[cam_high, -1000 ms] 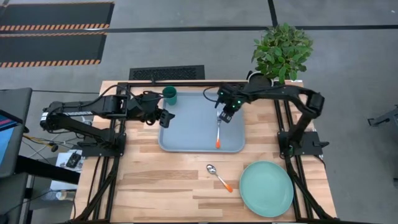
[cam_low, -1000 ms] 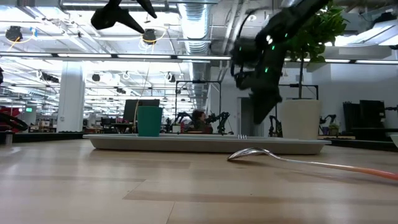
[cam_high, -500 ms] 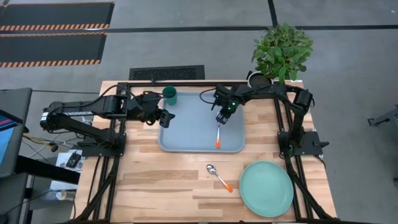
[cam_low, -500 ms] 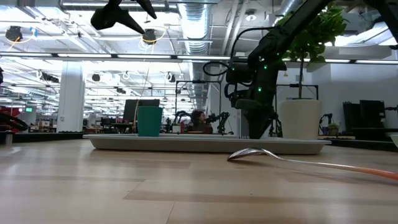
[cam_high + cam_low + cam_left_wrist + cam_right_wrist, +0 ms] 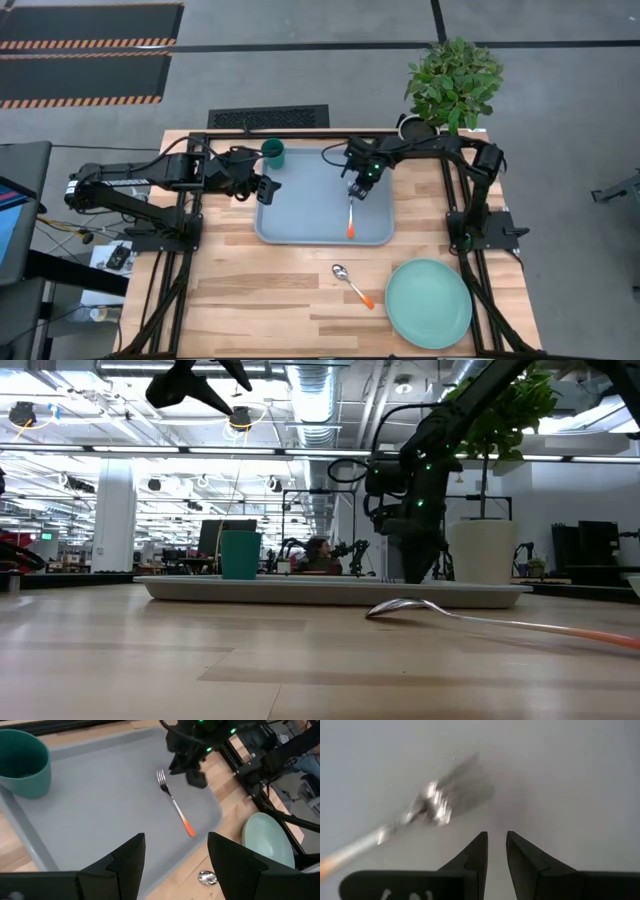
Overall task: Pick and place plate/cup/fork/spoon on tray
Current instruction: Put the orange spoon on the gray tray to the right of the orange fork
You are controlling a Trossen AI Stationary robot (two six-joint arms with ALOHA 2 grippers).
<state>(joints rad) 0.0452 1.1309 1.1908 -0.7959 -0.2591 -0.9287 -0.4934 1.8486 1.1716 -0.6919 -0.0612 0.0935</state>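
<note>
The fork (image 5: 351, 215) lies flat on the light blue-grey tray (image 5: 300, 225), tines toward the far edge; it also shows in the left wrist view (image 5: 174, 804) and the right wrist view (image 5: 435, 802). My right gripper (image 5: 357, 190) points down just beside the tines, part open and empty (image 5: 495, 837). The dark green cup (image 5: 273, 152) stands in the tray's far left corner. My left gripper (image 5: 262, 190) hangs open over the tray's left edge (image 5: 175, 865). The spoon (image 5: 352, 284) and the mint-green plate (image 5: 428, 303) lie on the table, near side.
A potted plant (image 5: 452, 85) in a white pot (image 5: 483, 550) stands at the table's far right corner. Bare wood lies between the tray and the near edge, left of the spoon.
My right gripper has come down close to the tray by the fork's tines, tipping to point more steeply down. The fork has stayed where it lay.
</note>
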